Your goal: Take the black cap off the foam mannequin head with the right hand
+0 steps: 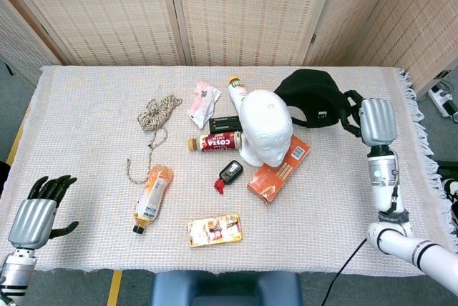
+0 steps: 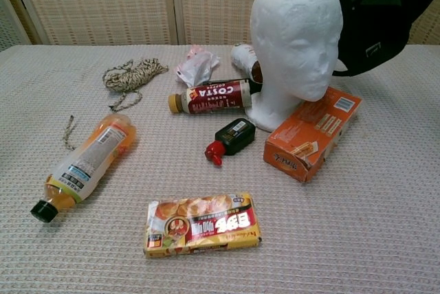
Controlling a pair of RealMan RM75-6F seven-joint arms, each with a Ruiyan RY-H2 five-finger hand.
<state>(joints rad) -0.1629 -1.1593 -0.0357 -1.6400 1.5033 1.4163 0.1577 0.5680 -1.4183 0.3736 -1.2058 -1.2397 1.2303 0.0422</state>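
Note:
The black cap [image 1: 312, 97] hangs in the air to the right of the white foam mannequin head [image 1: 265, 134], fully off it. My right hand [image 1: 371, 119] grips the cap's right edge with its dark fingers. In the chest view the cap [image 2: 375, 16] shows at the top right beside the bare foam head [image 2: 297, 40]; the hand itself is out of that frame. My left hand [image 1: 39, 209] is low at the near left corner, holding nothing, fingers apart.
Around the foam head lie an orange box [image 1: 279, 170], a Costa bottle [image 1: 215, 141], a small black bottle with a red cap [image 1: 227, 174] and a white bottle [image 1: 237, 91]. Further left are a rope [image 1: 156, 116], an orange juice bottle [image 1: 152, 195] and a snack packet [image 1: 215, 229].

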